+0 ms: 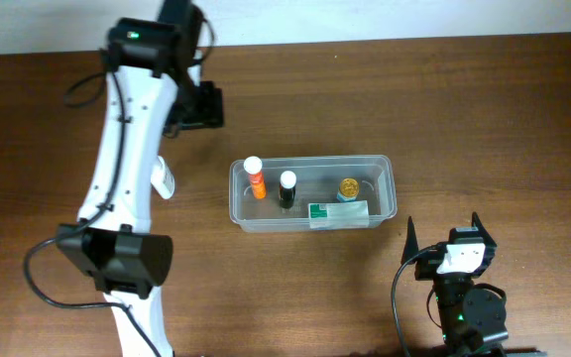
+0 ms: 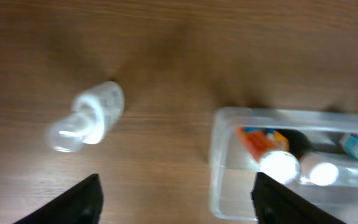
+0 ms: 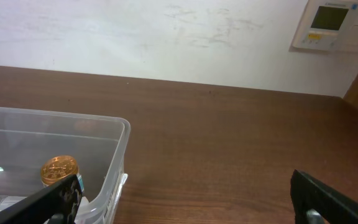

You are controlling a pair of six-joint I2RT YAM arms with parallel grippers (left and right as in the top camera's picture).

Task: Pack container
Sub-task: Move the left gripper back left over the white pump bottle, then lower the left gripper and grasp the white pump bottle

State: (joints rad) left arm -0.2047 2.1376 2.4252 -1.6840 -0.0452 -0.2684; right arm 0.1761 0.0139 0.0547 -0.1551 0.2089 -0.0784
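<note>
The left gripper [image 2: 176, 182], jaws apart, hangs near the bottle [image 2: 91, 117] on the desk [image 2: 166, 56] beside the container [image 2: 217, 162], probably to pack it; the right gripper [image 3: 184, 186], also spread, idles.

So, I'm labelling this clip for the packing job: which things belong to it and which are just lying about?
Job: container, holding orange bottle, black bottle, gold-lidded jar, green-and-white box; white bottle lying outside it on the table, probably still to pack.
Not part of it: wall panel only.

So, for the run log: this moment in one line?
left jaws open | right jaws open | white bottle lying outside tub
</note>
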